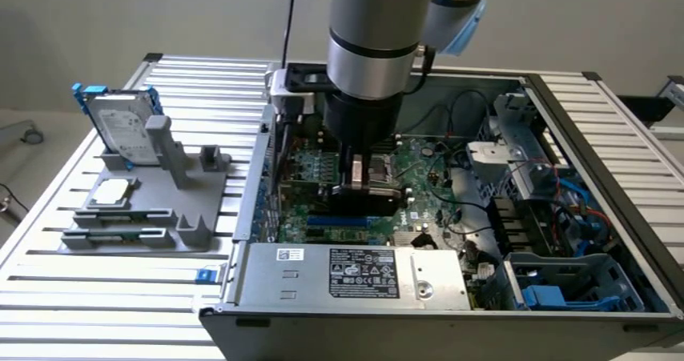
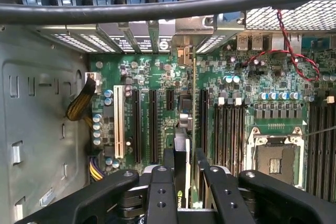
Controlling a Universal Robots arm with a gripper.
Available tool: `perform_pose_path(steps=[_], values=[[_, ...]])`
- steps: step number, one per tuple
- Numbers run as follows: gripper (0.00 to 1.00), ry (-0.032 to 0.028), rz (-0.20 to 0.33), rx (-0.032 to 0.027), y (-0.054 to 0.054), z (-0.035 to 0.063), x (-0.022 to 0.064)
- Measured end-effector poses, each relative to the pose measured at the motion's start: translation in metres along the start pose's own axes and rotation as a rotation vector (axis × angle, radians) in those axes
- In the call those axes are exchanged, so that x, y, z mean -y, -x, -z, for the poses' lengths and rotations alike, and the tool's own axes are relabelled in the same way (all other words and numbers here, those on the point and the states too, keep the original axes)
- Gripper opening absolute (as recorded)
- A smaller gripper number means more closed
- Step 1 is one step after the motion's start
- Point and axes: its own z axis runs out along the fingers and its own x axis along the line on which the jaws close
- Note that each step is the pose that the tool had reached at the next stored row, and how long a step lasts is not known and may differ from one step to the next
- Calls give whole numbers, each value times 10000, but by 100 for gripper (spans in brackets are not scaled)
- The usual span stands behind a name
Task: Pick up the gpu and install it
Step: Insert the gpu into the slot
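Note:
The gpu (image 2: pixel 185 129) stands on edge between my fingers (image 2: pixel 160 192), its green board on one side and its black cover on the other. It runs from my gripper (image 2: pixel 184 177) towards the slotted rear wall of the case, where its silver bracket end (image 2: pixel 184 55) sits. The card lies in line with the black expansion slots (image 2: pixel 152 124) of the motherboard (image 2: pixel 157 77). Whether its edge is in a slot I cannot tell. In the exterior view my gripper (image 1: pixel 369 177) is deep inside the open computer case (image 1: pixel 598 137), shut on the dark gpu (image 1: pixel 369 194) just above the motherboard (image 1: pixel 438 189).
A thick black cable (image 2: pixel 157 9) crosses in front of the wrist camera. The CPU socket (image 2: pixel 275 161) and a white slot (image 2: pixel 118 121) flank the card. A power supply (image 1: pixel 353 273) fills the case's near side. On the exterior view's left, a grey fixture (image 1: pixel 150 209) holds a hard drive (image 1: pixel 120 125).

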Motion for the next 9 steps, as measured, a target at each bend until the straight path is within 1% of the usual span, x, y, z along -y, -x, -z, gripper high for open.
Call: perform_pose_path(steps=[9], values=[[26,-12,-221,22,7,-31,-16]])
